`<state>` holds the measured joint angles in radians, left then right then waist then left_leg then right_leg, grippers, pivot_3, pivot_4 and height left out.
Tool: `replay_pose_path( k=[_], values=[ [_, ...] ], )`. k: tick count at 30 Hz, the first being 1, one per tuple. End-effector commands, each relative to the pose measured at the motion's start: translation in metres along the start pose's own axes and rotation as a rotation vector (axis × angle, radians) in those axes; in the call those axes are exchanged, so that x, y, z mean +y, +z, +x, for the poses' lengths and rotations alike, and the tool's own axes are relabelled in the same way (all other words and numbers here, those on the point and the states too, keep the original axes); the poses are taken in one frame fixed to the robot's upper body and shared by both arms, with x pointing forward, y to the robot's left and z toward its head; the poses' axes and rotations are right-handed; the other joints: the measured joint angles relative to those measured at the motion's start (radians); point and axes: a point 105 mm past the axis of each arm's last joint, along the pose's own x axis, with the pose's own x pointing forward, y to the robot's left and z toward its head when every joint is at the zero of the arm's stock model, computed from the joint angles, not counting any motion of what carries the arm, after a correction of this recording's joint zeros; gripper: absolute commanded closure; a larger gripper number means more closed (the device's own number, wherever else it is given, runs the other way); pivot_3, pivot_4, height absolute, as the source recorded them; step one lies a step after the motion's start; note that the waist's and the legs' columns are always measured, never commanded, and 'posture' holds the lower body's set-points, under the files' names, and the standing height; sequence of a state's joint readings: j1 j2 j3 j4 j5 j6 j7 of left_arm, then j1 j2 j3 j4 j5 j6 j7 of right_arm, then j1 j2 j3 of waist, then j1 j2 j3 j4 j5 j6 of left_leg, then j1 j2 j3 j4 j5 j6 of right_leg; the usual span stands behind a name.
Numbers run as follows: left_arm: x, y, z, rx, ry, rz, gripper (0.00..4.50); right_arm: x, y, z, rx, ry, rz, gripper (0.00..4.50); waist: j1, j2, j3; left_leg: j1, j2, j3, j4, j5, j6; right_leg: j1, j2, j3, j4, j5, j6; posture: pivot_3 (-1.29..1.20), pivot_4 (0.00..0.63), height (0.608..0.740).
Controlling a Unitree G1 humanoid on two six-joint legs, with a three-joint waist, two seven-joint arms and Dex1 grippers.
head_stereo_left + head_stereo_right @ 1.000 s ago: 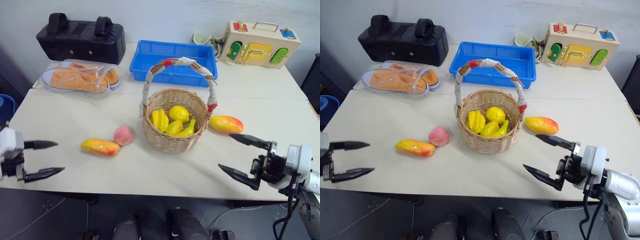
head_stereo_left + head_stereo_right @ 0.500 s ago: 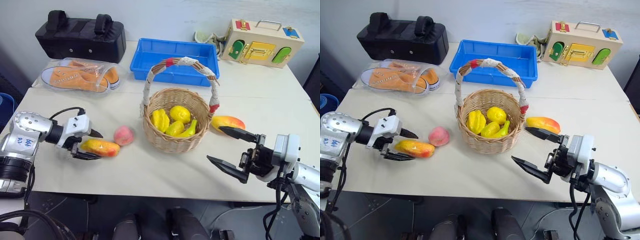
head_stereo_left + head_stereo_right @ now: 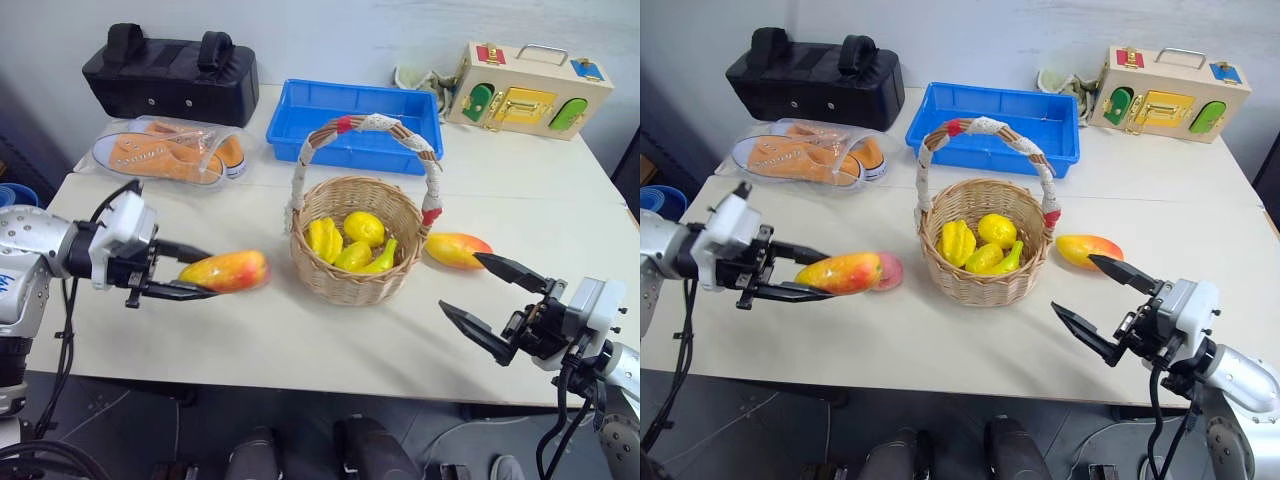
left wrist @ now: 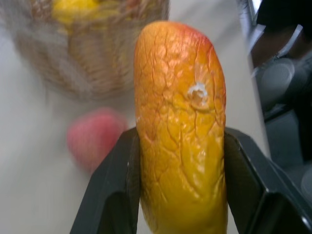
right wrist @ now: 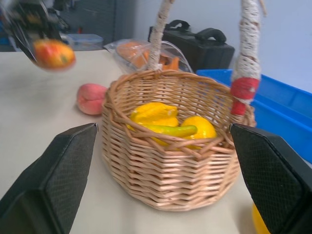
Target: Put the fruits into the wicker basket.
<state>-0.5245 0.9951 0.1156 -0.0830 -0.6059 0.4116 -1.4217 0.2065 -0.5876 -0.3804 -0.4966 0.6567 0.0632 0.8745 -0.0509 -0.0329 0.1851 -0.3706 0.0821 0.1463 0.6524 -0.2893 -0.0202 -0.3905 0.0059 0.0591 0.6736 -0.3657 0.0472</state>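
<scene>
My left gripper is shut on a yellow-orange and red mango, holding it level above the table just left of the wicker basket. The pink peach lies on the table behind the held mango, partly hidden by it. A second mango rests on the table to the right of the basket. My right gripper stands open near the front edge, in front of that mango, with nothing between its fingers. The basket's cloth-wrapped handle arches over several plain yellow fruits.
A blue plastic tray sits behind the basket. A black bag and orange shoes in a clear pouch are at the back left. A wooden latch box stands at the back right.
My left gripper swung in from the table's left edge, shut on the mango beside the peach, then lifted it and carried it right, towards the basket. The right gripper stayed open.
</scene>
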Motion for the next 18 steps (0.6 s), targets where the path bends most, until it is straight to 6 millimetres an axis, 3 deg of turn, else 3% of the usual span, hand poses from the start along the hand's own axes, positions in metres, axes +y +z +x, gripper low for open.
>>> replay_pose_path(
  k=[1,4,7,10,14,17,18],
  values=[
    [0.019,0.03,0.047,-0.094,0.05,0.103,2.62,-0.013,0.008,-0.008,-0.042,-0.113,-0.038,0.0,0.011,0.001,0.0,0.0,-0.001,0.0,0.001,0.0,0.0,0.0,0.0,0.0,0.0,0.0,0.0,0.0,0.15,0.74],
    [0.053,0.043,0.085,-0.125,0.169,0.165,2.62,-0.01,0.005,-0.006,-0.05,-0.128,-0.03,0.0,0.02,0.001,0.0,0.0,-0.003,0.0,0.003,0.001,0.001,0.002,0.001,0.002,0.0,0.0,0.001,0.0,0.15,0.74],
    [0.064,0.034,0.107,-0.085,0.18,0.178,2.62,-0.004,0.004,-0.003,-0.073,-0.145,-0.016,0.0,0.011,0.001,0.0,-0.001,-0.003,0.001,0.005,0.001,0.002,0.001,0.001,0.003,0.0,0.001,0.002,0.0,0.15,0.74],
    [0.068,0.031,0.116,-0.078,0.188,0.183,2.62,-0.001,0.003,-0.005,-0.08,-0.173,-0.009,0.0,-0.004,0.001,0.0,0.001,-0.002,0.002,0.0,0.001,-0.001,-0.002,0.003,0.006,0.001,0.001,0.002,0.0,0.15,0.74],
    [0.065,0.041,0.123,-0.156,0.186,0.169,1.34,0.005,-0.001,-0.007,-0.078,-0.187,0.003,0.0,-0.004,0.002,0.0,0.001,-0.001,0.0,0.0,0.002,-0.004,-0.005,0.004,0.004,0.006,0.001,0.002,0.0,0.15,0.74],
    [0.062,0.049,0.113,-0.217,0.2,0.177,0.5,0.007,-0.003,-0.003,-0.082,-0.163,0.022,0.0,-0.006,0.002,0.0,0.001,-0.001,0.001,0.0,0.003,-0.004,-0.004,0.004,0.005,0.006,0.0,0.001,0.0,0.15,0.74],
    [0.061,0.05,0.106,-0.235,0.208,0.169,0.5,0.006,-0.003,-0.001,-0.086,-0.159,0.024,0.0,-0.006,0.002,0.0,0.001,-0.001,0.001,0.001,0.003,-0.004,-0.004,0.004,0.005,0.006,0.0,0.001,0.0,0.15,0.74]
  ],
)
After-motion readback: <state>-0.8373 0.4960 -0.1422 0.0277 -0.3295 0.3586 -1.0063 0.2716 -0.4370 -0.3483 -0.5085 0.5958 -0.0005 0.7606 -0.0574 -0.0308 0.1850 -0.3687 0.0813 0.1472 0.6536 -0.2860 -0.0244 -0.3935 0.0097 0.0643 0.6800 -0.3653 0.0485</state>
